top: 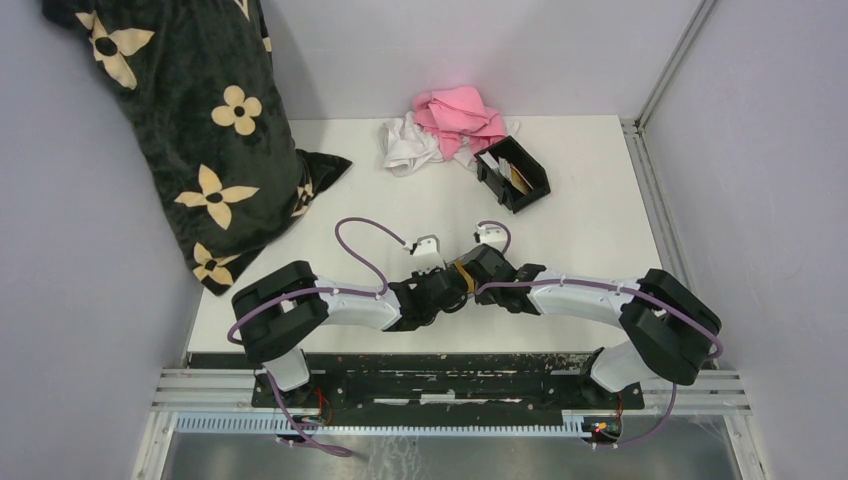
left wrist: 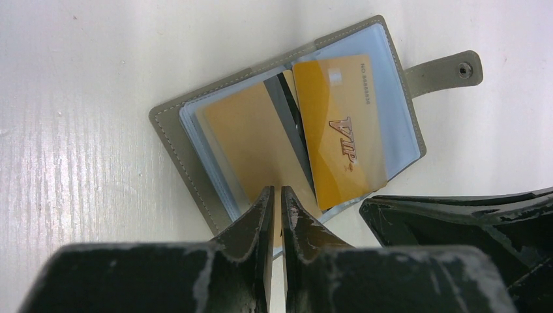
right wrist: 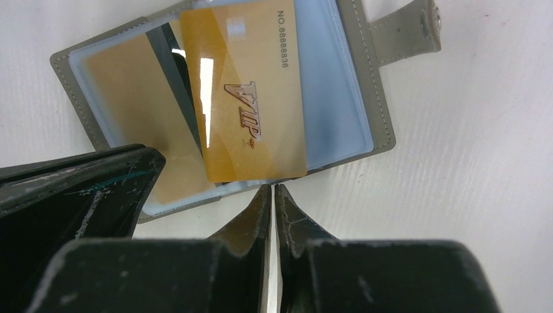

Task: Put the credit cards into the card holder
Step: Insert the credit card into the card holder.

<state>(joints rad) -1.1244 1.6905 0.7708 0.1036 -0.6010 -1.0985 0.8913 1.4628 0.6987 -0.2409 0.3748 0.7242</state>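
A grey folding wallet (left wrist: 173, 140) lies open on the white table under both grippers. A tan card (left wrist: 248, 137) sits in its left sleeve. A gold credit card (right wrist: 251, 91) marked VIP lies askew over its blue right sleeve (right wrist: 336, 98). My left gripper (left wrist: 275, 190) is shut, its tips over the wallet's near edge. My right gripper (right wrist: 272, 186) is shut, its tips at the gold card's near edge. The black box stands at the back right with cards (top: 514, 175) in it. From above, the two grippers (top: 448, 290) (top: 472, 272) meet at mid-table.
A black pillow with cream flowers (top: 215, 130) leans at the back left. Pink cloth (top: 460, 112) and white cloth (top: 408, 148) lie at the back beside the black box. Grey walls enclose the table. The wallet's snap strap (left wrist: 450, 68) sticks out sideways.
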